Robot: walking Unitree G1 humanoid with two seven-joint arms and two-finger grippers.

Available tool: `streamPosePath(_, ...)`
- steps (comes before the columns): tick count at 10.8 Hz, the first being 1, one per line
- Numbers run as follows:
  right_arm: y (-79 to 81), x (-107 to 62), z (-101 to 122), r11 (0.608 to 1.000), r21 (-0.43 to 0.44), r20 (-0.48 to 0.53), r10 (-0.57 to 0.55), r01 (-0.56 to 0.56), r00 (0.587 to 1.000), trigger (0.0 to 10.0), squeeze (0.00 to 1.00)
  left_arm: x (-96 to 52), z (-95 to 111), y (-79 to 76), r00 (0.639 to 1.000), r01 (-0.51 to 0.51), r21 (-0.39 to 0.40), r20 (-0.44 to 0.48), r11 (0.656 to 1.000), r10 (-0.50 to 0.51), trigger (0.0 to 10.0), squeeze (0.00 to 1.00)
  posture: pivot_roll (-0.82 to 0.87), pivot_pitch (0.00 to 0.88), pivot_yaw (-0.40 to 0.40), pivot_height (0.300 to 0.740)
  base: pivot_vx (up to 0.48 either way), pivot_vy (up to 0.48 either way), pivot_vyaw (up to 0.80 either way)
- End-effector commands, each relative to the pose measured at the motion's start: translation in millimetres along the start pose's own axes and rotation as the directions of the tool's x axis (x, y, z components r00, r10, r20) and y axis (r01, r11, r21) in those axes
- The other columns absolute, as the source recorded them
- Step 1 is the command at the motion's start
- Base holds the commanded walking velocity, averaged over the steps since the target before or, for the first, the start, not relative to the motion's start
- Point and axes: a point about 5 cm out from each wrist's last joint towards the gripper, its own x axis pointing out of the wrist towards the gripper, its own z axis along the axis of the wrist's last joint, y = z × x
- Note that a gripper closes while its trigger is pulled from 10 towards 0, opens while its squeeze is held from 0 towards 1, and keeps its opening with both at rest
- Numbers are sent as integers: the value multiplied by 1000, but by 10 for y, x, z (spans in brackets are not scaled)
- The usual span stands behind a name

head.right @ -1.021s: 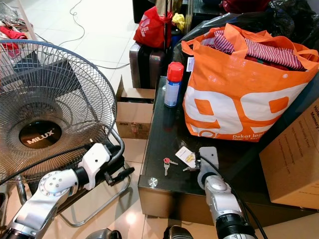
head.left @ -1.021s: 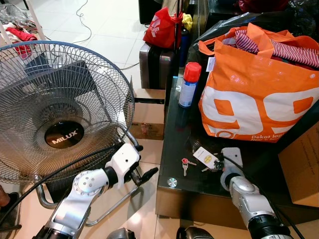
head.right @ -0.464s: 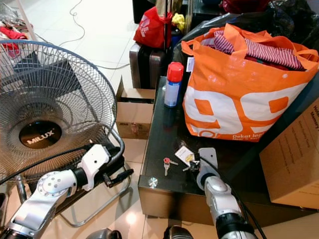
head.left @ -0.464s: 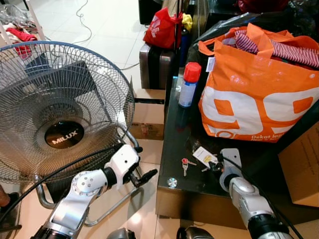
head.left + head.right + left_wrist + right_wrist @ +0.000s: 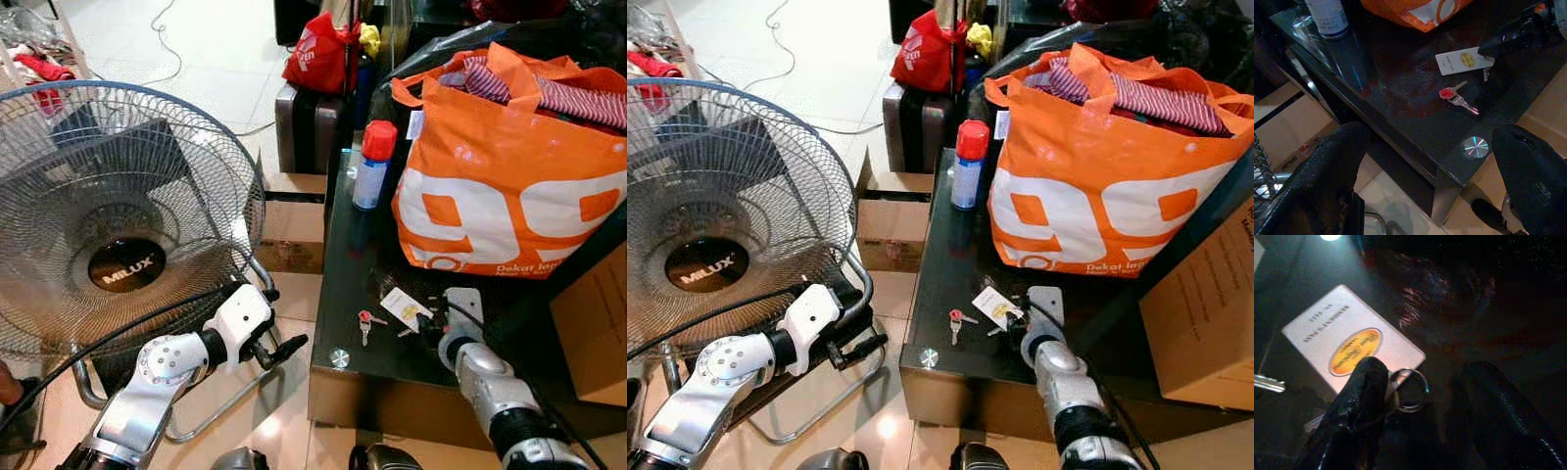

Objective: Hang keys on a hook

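Observation:
A bunch of keys lies near the front edge of the black glass table point(image 5: 343, 264): a red-headed key point(image 5: 363, 321), a white tag card point(image 5: 402, 306) with a yellow oval, and a metal ring point(image 5: 1409, 389). My right gripper point(image 5: 429, 320) rests low on the table at the card's corner. It is open, and the ring lies between its fingers point(image 5: 1364, 396), close to one of them. My left gripper point(image 5: 277, 347) hangs open above the floor, left of the table, its wrist view looking at the red-headed key point(image 5: 1453, 94) and card point(image 5: 1462, 62).
An orange bag point(image 5: 509, 186) full of clothes and a red-capped spray can point(image 5: 370, 166) stand further back on the table. A cardboard box point(image 5: 593, 338) is at the right. A large Milux fan point(image 5: 118, 225) stands on the floor at the left, with another box point(image 5: 292, 235) beside the table.
My right arm has shifted slightly right while its fingers stay at the card and ring. The keys and left gripper are where they were.

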Motion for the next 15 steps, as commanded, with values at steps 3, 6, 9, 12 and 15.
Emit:
streamPosePath(3,9,-17,-33,995,95,-9,35,-34,999,9255,0,-8,6,-24,1000,14,0,-4,1000,-14,10000,0,-93,122,13,740,0,0,0)
streamPosePath(6,42,-57,-90,990,123,-15,76,-74,997,2745,0,11,6,-38,1000,19,-5,-3,1000,-19,10000,0,-101,122,15,740,0,0,0)
streamPosePath(9,50,-53,-105,989,134,-33,67,-62,997,0,0,7,6,-32,1000,21,-5,-5,1000,-21,10000,0,-97,124,14,740,0,0,0)
streamPosePath(12,20,-47,-113,991,128,-46,50,-44,998,0,0,7,8,-36,1000,22,-6,-5,1000,-22,10000,0,-99,121,12,740,0,0,0)
streamPosePath(15,5,-50,-112,991,126,-49,44,-38,998,0,0,18,13,-44,1000,30,-10,-3,999,-30,10000,0,-101,120,12,740,0,0,0)
